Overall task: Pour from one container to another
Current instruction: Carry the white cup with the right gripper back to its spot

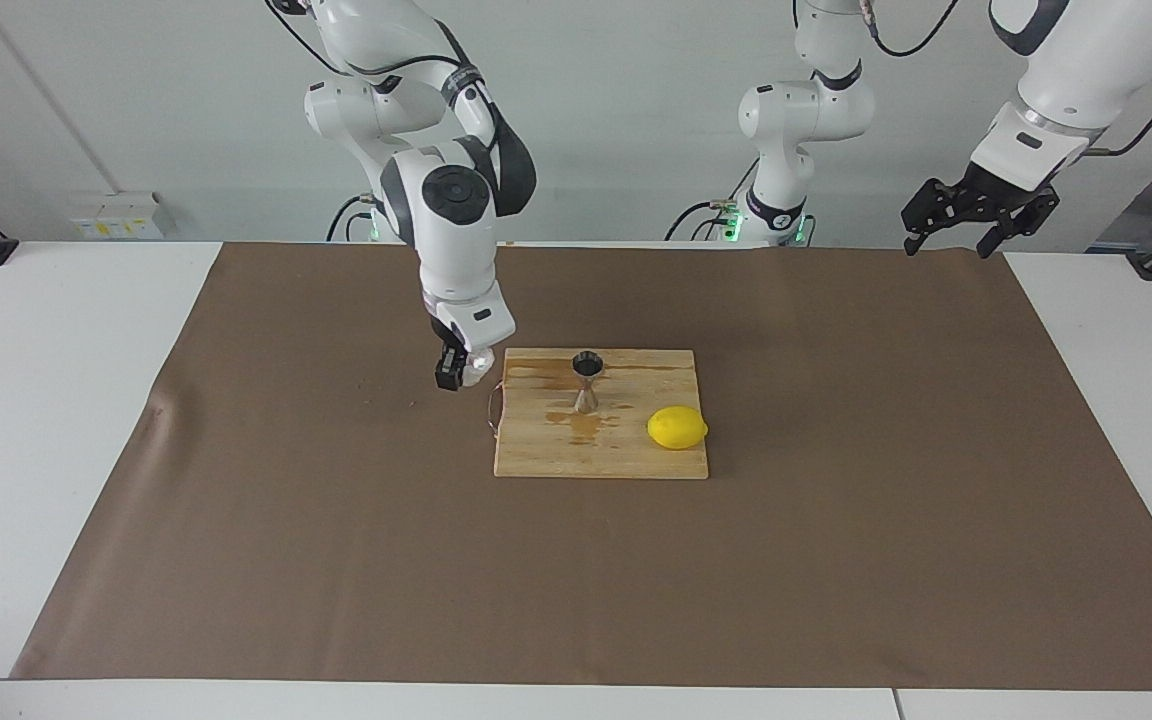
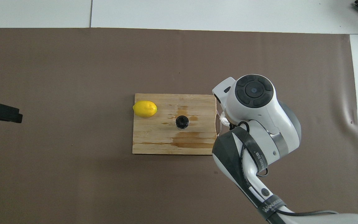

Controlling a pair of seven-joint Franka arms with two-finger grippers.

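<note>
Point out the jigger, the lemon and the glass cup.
jigger (image 1: 587,363): facing view, on its dark upper bowl.
lemon (image 1: 677,428): facing view, on the middle of its yellow skin.
glass cup (image 1: 479,365): facing view, on its clear wall.

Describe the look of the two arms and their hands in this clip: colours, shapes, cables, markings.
Both arms are glossy white with rounded segments, dark grey joint bands and round dark caps. Black cables loop along the upper links, and green lights glow at both bases. The right arm's forearm band carries white lettering, too small to read. The right hand and left hand are black, with skeletal linkage fingers.
</note>
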